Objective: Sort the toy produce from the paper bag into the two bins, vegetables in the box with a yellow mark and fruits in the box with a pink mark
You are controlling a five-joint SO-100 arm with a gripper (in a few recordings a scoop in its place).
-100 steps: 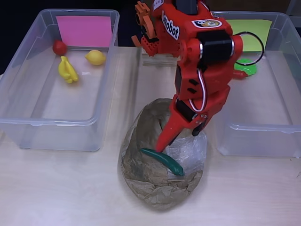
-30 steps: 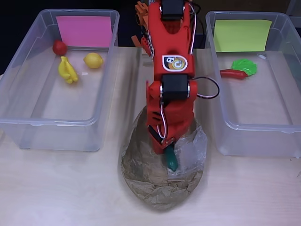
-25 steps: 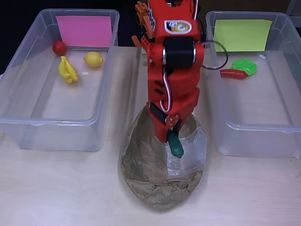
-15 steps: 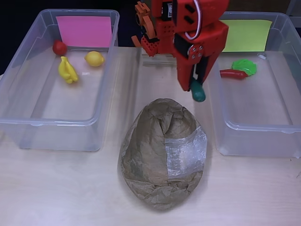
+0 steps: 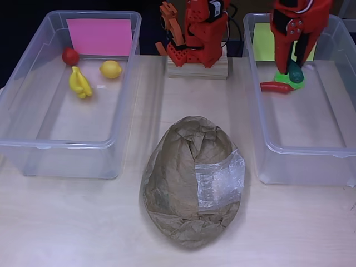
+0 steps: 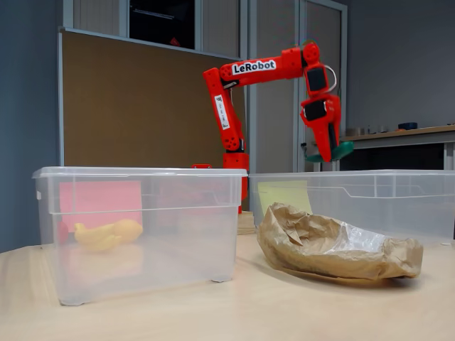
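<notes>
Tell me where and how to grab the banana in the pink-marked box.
Take the banana across its middle, coming straight down from above. It lies flat on the floor of the box, long axis running roughly up and down the overhead view, so the fingers should close across its narrow width from left and right. The lemon and red fruit lie apart from it, leaving room.

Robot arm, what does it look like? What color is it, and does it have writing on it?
The arm is bright red-orange with blocky black motors at its joints. White letters on its upper link read LeRobot. Thin wires loop beside the wrist. Its gripper has long, pointed red fingers, and the base sits on a wooden block.
</notes>
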